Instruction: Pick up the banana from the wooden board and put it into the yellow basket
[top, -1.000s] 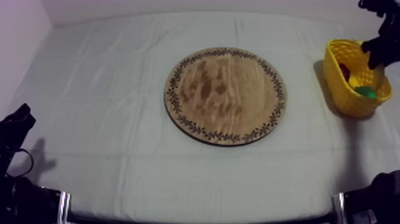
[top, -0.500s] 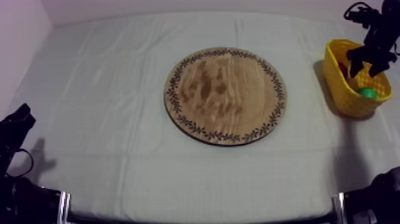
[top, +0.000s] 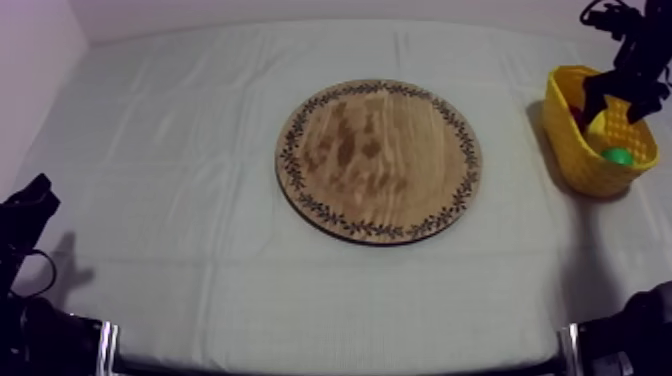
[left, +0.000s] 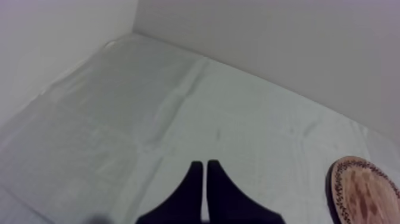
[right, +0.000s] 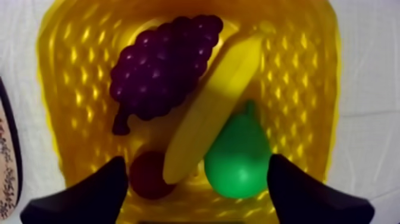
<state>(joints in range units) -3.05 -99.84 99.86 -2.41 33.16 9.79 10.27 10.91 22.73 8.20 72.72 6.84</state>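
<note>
Over the yellow basket (right: 59, 89), at the right side of the bench (top: 180, 200), hangs the right claw (right: 197, 164). Its two black fingers are spread wide with nothing between them. Inside the basket the banana (right: 208, 113) lies at a slant, one end up by the basket wall and the other down between the small red fruit (right: 149, 176) and the pear (right: 238, 161). It touches the pear along one side, and the bunch of grapes (right: 158, 71) lies just beside it on the other.

Out in the middle of the bench sits the round wooden board (top: 378, 160), well apart from the basket. The left claw (left: 205, 168) rests low at the bench's left side, fingers pressed together into a narrow wedge and gripping nothing, with the board's patterned rim off to one side.
</note>
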